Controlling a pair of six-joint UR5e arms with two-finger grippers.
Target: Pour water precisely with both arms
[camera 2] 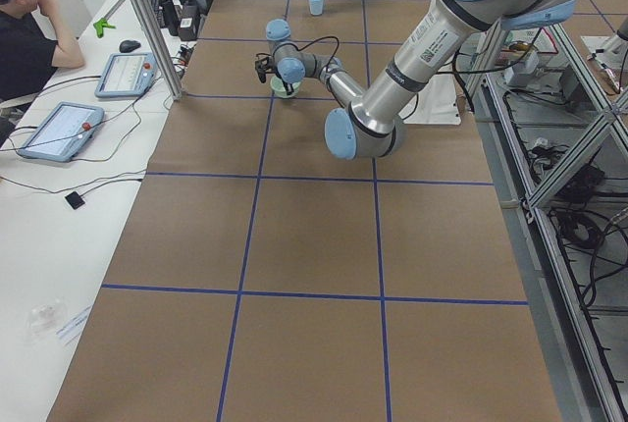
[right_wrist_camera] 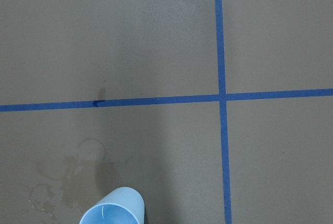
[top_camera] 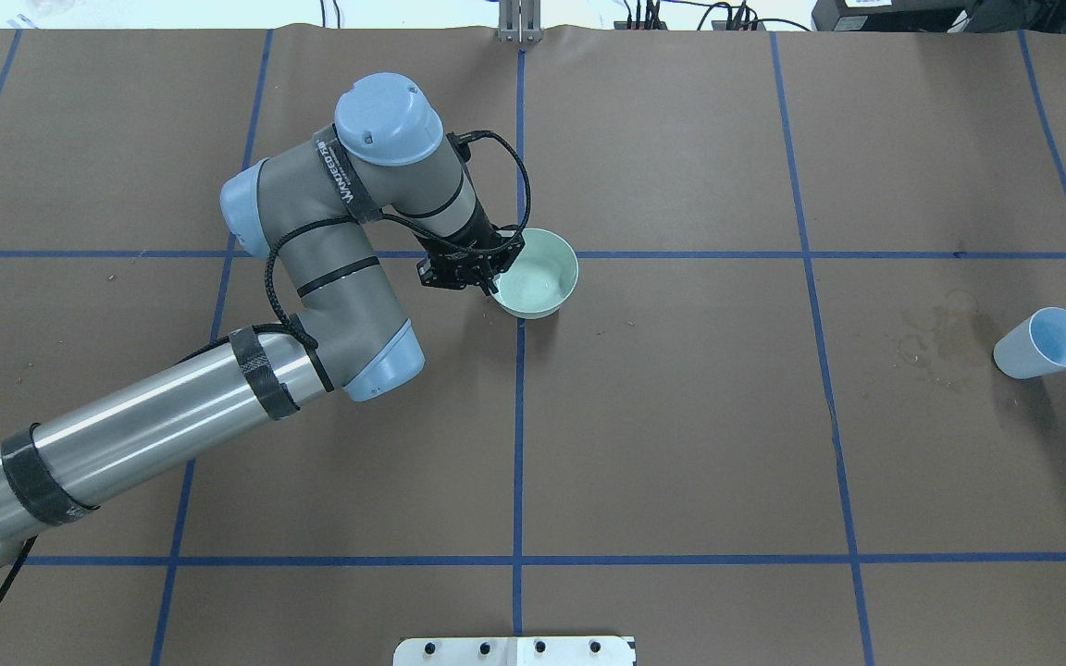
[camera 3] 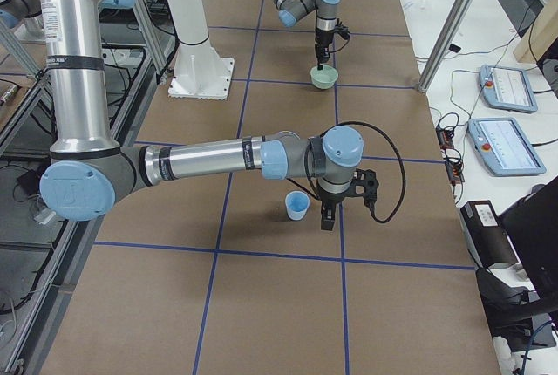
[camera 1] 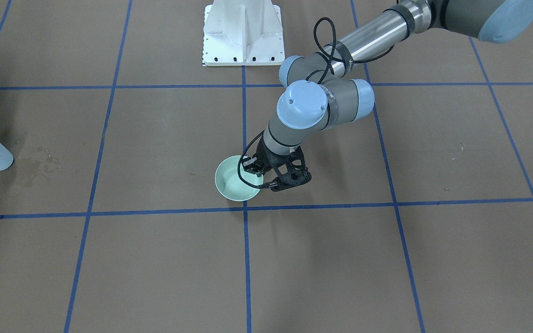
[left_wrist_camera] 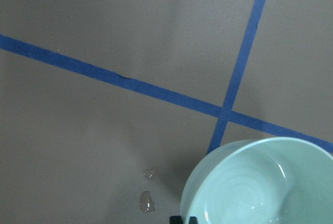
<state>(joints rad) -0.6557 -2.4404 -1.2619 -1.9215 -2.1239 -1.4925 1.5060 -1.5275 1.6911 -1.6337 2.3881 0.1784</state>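
The left arm (top_camera: pixel 172 407) reaches in from the lower left of the overhead view to the middle, where its left gripper (top_camera: pixel 477 271) sits at the left rim of the mint-green bowl (top_camera: pixel 547 277). Its fingers look narrow and pinched across the bowl's wall, probably to steady or tilt the bowl as the receiving vessel. The pale blue cup (top_camera: pixel 1047 342) stands well apart at the right edge of that view, so the 2 vessels must come nearer before any careful pour. In the exterior right view the right arm (camera 3: pixel 209 159) stretches across mid-frame. Its right gripper (camera 3: pixel 327 215) hangs just beside the cup, likely placed to take it, but I cannot tell how its fingers stand. The water (left_wrist_camera: pixel 147 201) is plain only as 2 small drops on the brown paper just beside the bowl, at the lower middle of the left wrist view. A faint sheen inside the bowl may be more. A patch of wet marks (top_camera: pixel 945 347) lies near the cup. Count: 2 arms, 2 grippers, 1 bowl, 1 cup, 2 drops, 1 wet patch.
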